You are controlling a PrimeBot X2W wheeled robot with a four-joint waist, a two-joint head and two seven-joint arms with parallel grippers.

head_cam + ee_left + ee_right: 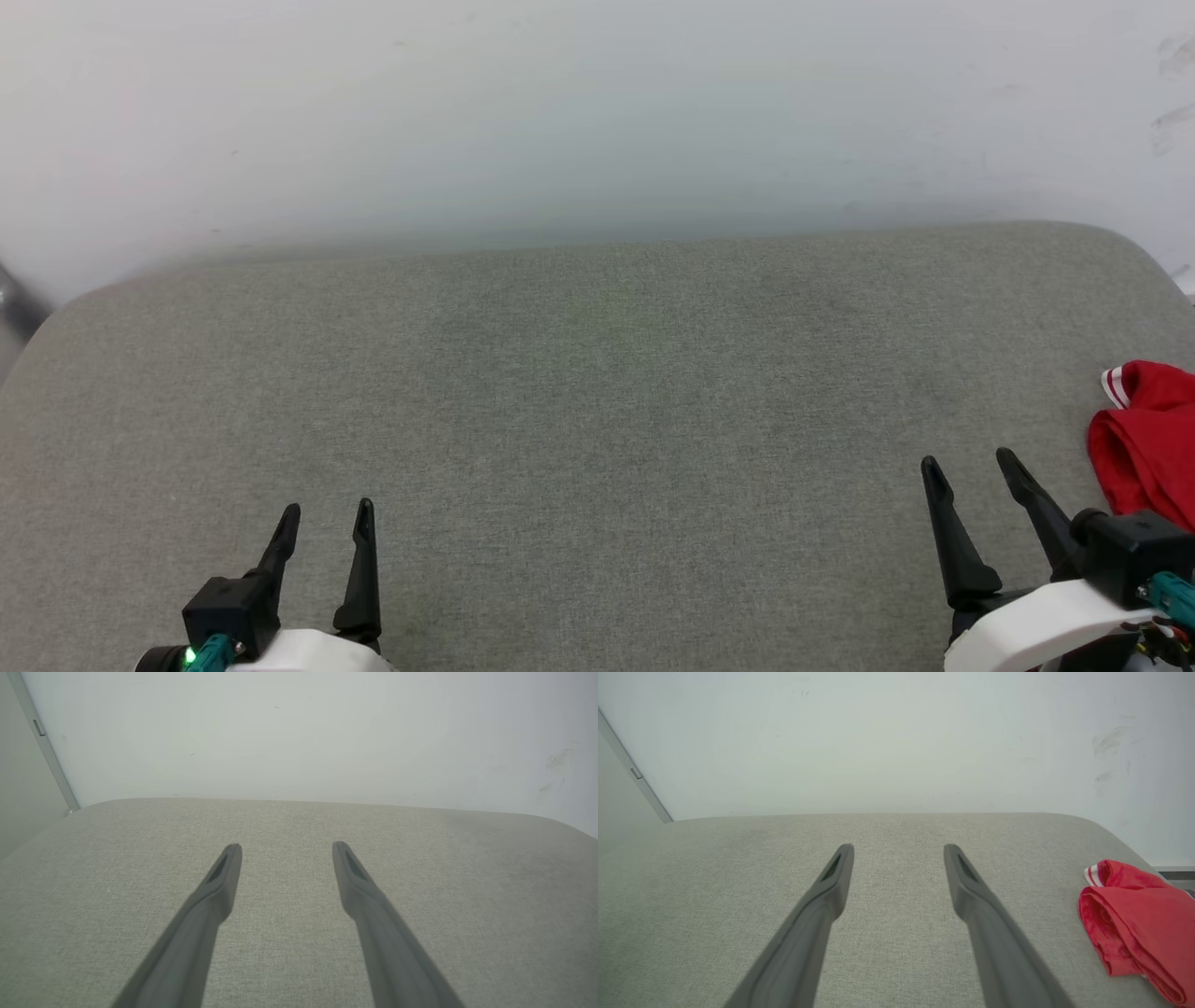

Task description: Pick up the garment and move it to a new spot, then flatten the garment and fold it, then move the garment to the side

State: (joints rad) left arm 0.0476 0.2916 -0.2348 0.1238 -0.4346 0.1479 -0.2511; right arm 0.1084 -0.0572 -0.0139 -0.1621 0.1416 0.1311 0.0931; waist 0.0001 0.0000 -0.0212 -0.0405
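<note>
The garment [1146, 446] is a bunched red cloth with a bit of red-and-white striped trim, lying at the far right edge of the grey cushioned surface [597, 392]. In the right wrist view the garment [1134, 919] sits to the right of my fingers, apart from them. My right gripper [966, 462] stands open just left of the garment, holding nothing; its fingertips [845, 851] hover over bare fabric. My left gripper [327, 511] is open at the lower left, far from the garment, and empty, as the left wrist view of the gripper [285, 847] confirms.
A pale wall [597, 112] rises directly behind the surface. The cushion's rounded corners fall away at the far left and far right. A grey vertical strip [44, 742] runs down the wall at the left.
</note>
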